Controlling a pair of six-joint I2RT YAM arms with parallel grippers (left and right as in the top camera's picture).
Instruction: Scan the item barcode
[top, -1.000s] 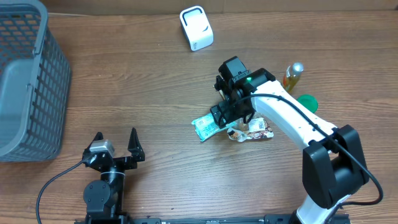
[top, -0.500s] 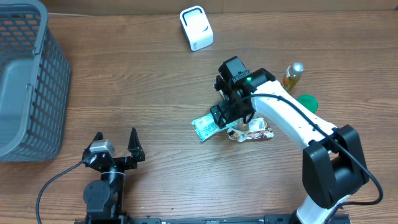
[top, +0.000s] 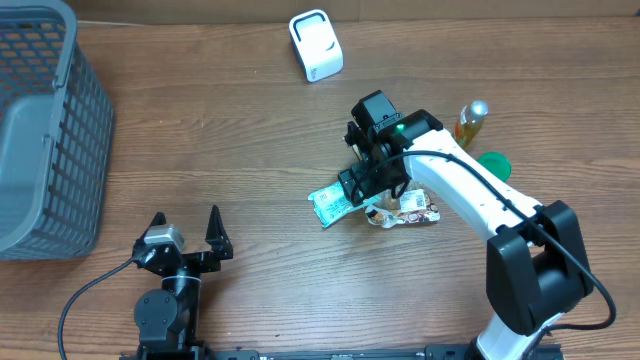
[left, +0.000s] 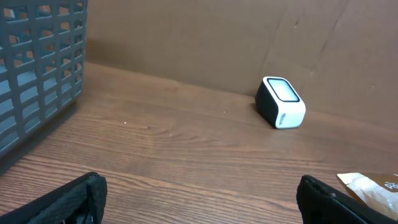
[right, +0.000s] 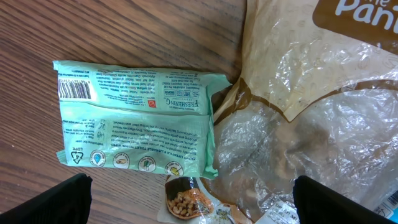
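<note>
Flat, rectangular mint-green packet (right: 134, 118) lies against a crumpled clear plastic bag (right: 311, 130).

Desk (top: 200, 150) layout, noted from the arm side. Basket (top: 45, 120) on the far left edge. Scanner (top: 316, 45) at the back, near centre. Packet (top: 332, 206) lies flat right of centre. The bag (top: 410, 210) touches its right end (which of the two lies on top, cannot tell). Bottle (top: 471, 122) stands behind and right of the bag, with a disc (top: 493, 164) just before it. Right end effector (top: 372, 186) hangs over where packet and bag meet. Left end effector (top: 186, 218) is front left, well apart from all items.
</note>
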